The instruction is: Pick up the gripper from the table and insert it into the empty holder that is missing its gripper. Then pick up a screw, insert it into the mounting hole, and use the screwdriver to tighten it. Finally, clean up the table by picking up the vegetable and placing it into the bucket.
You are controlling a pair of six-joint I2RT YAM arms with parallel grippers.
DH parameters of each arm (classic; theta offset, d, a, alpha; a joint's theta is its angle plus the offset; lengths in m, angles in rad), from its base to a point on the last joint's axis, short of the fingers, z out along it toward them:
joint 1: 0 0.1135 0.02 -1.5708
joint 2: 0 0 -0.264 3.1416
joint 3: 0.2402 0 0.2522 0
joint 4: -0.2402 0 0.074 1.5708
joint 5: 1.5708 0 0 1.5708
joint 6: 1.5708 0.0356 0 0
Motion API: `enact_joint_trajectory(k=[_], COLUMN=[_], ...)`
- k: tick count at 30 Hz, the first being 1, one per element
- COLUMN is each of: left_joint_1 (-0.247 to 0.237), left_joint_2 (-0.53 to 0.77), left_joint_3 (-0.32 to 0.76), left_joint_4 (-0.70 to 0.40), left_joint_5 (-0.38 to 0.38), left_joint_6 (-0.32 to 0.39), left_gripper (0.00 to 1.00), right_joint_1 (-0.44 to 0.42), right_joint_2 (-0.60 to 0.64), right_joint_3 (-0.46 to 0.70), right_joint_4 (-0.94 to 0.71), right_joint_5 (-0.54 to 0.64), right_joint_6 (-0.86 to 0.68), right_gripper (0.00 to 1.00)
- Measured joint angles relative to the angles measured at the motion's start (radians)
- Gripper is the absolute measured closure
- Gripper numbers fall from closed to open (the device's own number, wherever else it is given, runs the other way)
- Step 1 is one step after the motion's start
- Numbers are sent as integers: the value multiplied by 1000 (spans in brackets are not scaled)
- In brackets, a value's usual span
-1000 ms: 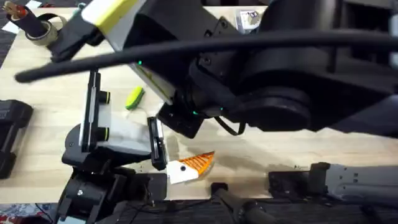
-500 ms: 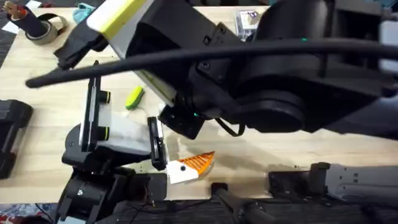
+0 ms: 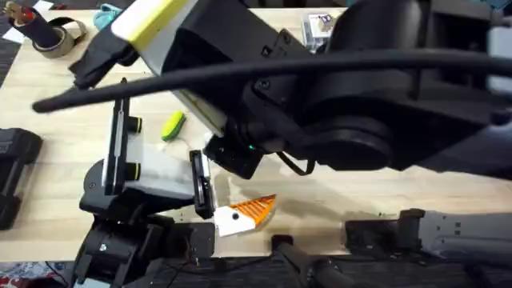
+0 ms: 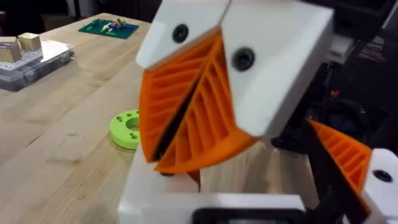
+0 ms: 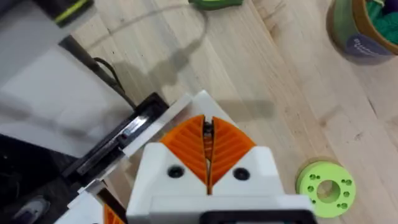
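A finger of my left gripper, an orange ribbed wedge on a white block, is above the table just right of the holder. The holder is a narrow black bracket at the tip of a white-grey body. My right gripper hovers beside the holder, pads pressed together and a small dark screw visible between their tips. In the left wrist view the right gripper points down, shut. The vegetable lies behind the holder. The bucket stands farther off. The screwdriver is out of view. My right arm hangs close under the overhead camera.
A taller black plate with green knobs stands left of the holder. A green disc with holes lies near my right gripper. A tape roll sits far left. A clear parts box stands farther back.
The raised right arm shifted slightly to the right a second ago and has held still since. Nothing on the table has moved.
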Motion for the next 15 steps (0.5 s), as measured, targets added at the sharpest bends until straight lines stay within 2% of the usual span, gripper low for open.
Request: enact_joint_trajectory(k=[2, 3, 8, 9, 10, 15], left_joint_1=[0, 0, 3, 3, 3, 3], left_joint_2=[0, 0, 0, 0, 0, 0], left_joint_3=[0, 0, 0, 0, 0, 0], left_joint_4=[0, 0, 0, 0, 0, 0], left_joint_5=[0, 0, 0, 0, 0, 0], left_joint_6=[0, 0, -1, -1, -1, -1], left_gripper=[14, 14, 13, 14, 12, 15], right_joint_1=[0, 0, -13, -20, -22, -21], right_joint_2=[0, 0, -6, -10, -13, -15], right_joint_3=[0, 0, -1, -1, -1, -2], right_joint_4=[0, 0, -6, -8, -8, -6], right_joint_5=[0, 0, 31, 36, 37, 36], right_joint_6=[0, 3, 4, 1, 1, 0], right_gripper=[966, 844, 93, 31, 12, 5])
